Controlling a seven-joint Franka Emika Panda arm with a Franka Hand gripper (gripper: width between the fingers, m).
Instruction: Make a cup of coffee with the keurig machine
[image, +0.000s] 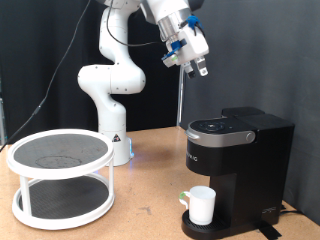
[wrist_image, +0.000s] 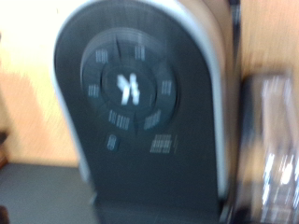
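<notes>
The black keurig machine (image: 238, 170) stands at the exterior view's right with its top lid closed. A white cup (image: 201, 205) sits on the machine's round drip tray under the spout. My gripper (image: 196, 66) hangs in the air well above the machine's button panel, touching nothing, and nothing shows between its fingers. The wrist view is blurred and shows the machine's lid and round button panel (wrist_image: 129, 86) from above; no fingers appear in it.
A white two-tier round rack (image: 60, 175) stands on the wooden table at the exterior view's left. The arm's white base (image: 113, 130) is behind it. A black curtain closes the back.
</notes>
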